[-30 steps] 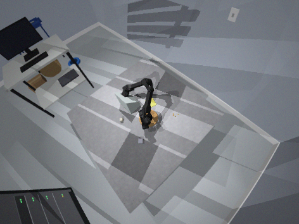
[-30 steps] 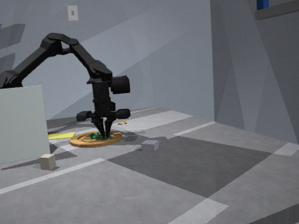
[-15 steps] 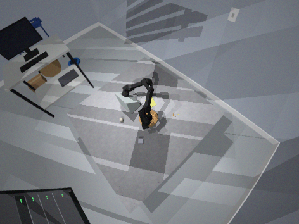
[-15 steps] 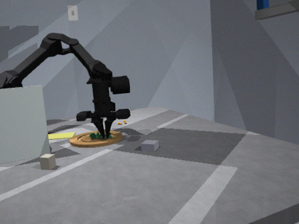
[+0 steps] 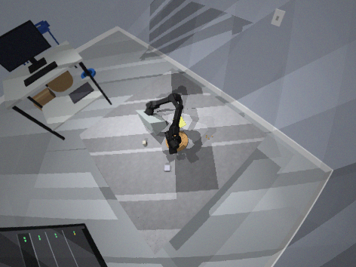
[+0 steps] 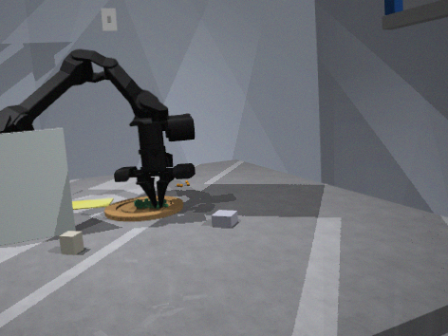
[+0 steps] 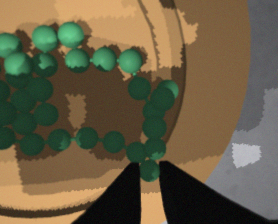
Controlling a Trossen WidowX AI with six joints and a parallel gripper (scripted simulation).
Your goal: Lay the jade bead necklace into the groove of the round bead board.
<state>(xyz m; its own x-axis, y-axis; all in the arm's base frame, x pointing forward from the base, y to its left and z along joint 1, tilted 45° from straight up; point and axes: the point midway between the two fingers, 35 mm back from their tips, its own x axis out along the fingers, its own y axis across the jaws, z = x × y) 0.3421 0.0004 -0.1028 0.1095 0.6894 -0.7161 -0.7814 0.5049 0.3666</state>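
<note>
The round wooden bead board (image 5: 183, 145) (image 6: 113, 213) (image 7: 220, 65) lies flat, with a dark ring groove near its rim in the wrist view. The green jade bead necklace (image 6: 142, 204) (image 7: 104, 59) lies bunched on the board, mostly inside the ring groove, with loose rows of beads reaching towards its right side and a crowded cluster at the left edge of the wrist view. My gripper (image 6: 158, 207) (image 7: 148, 170) points down low over the board and is shut on one bead of the necklace. The fingers hide part of the board below them.
A pale upright panel (image 5: 151, 122) (image 6: 30, 186) stands beside the arm. A yellow sheet (image 5: 182, 122) (image 6: 92, 203) lies behind the board. A lavender block (image 5: 167, 168) (image 6: 224, 218), a beige cube (image 5: 144, 142) (image 6: 71, 242) and small orange pieces (image 5: 208, 136) (image 6: 183, 184) lie around it.
</note>
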